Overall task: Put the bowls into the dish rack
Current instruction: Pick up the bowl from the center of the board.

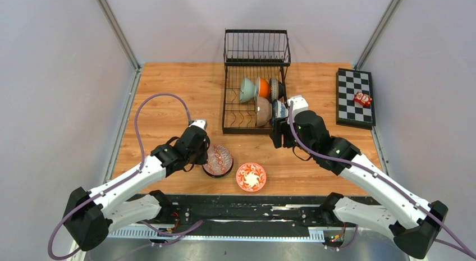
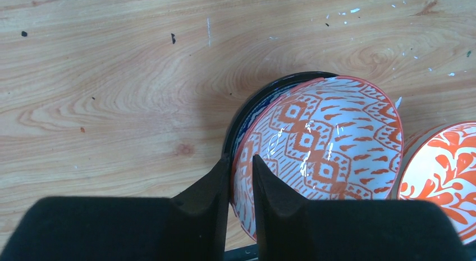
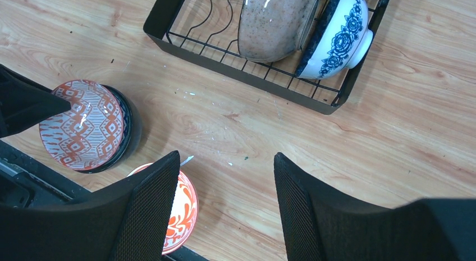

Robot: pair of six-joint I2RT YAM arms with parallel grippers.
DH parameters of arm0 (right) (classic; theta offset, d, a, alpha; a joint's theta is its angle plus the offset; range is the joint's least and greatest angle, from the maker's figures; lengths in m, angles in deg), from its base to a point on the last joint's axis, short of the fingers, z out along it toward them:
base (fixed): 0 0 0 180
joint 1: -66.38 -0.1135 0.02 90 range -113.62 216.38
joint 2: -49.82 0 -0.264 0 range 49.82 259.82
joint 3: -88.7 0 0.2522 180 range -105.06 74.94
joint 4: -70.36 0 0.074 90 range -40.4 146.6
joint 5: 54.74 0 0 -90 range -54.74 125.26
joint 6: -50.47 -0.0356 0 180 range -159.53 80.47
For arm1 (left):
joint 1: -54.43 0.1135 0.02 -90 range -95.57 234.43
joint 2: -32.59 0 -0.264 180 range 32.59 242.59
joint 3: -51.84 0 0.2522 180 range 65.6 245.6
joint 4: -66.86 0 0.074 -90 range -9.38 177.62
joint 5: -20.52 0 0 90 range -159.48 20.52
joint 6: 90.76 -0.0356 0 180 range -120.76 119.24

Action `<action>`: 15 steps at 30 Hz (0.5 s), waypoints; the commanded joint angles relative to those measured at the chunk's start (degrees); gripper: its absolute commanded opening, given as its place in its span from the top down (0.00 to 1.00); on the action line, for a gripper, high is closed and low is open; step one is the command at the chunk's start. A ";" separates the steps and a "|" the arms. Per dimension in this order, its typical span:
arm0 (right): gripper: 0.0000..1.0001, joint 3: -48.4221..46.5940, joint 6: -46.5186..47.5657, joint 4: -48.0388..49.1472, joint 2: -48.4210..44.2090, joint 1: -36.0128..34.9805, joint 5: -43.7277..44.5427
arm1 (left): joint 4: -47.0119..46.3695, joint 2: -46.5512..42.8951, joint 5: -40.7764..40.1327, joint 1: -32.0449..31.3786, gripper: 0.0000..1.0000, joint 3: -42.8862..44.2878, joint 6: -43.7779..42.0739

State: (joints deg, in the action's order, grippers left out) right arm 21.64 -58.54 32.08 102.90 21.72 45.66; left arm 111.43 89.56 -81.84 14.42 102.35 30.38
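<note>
Pinching the rim of the red-patterned bowl (image 2: 325, 137), the left gripper (image 2: 238, 163) is clamping w/ one finger inside the bowl and one outside, jaws nearly together. That bowl is sitting tilted inside a dark bowl (image 2: 261, 98) on the table (image 1: 168, 92), in front of the dish rack (image 1: 257, 47) near its front left corner, but well apart from it (can't tell whether it is lifting clear of the dark one). An orange-red floral bowl (image 1: 251, 177) is lying upright in front of the rack too, a bit farther from it and just beside the nested pair.

The right gripper (image 3: 224, 160) is hovering just in front of the rack's front right corner, fingers spread wide, holding nothing, w/ bare wood showing between them.

Five bowls are standing on edge in the rack's base tray. Toward the back, a pale green bowl (image 1: 247, 89), an orange bowl (image 1: 262, 87) and a dark patterned bowl (image 1: 274, 88) are packing close, side by side. Toward the front, a speckled grey-brown bowl (image 3: 272, 22) and a blue-and-white floral bowl (image 3: 339, 33) are leaning together, the floral one at the rack's front right corner.

A checkered board (image 1: 348, 104) is lying to the right of the rack, apart from it, w/ a small red object (image 1: 362, 98) sitting on it.
</note>
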 commanded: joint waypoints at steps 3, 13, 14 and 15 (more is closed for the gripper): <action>0.36 0.76 0.66 -1.37 -1.44 -0.77 -0.64 | -1.84 0.25 -1.95 -0.60 0.82 -0.31 0.19; 0.36 0.57 0.32 -1.74 -3.73 -0.77 -1.14 | -2.45 -0.80 -2.94 -0.60 1.00 0.32 -0.29; 0.36 0.50 0.18 -1.75 -4.13 -0.76 -1.16 | -2.55 -1.41 -2.82 -0.60 1.00 0.38 -0.21; 0.36 0.36 0.08 -1.77 -4.61 -0.77 -1.26 | -2.59 -2.04 -2.78 -0.60 1.00 0.56 -0.13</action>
State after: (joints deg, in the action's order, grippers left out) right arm 21.66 -58.38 31.69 100.36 21.72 45.22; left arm 110.92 89.30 -82.99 14.12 102.33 30.05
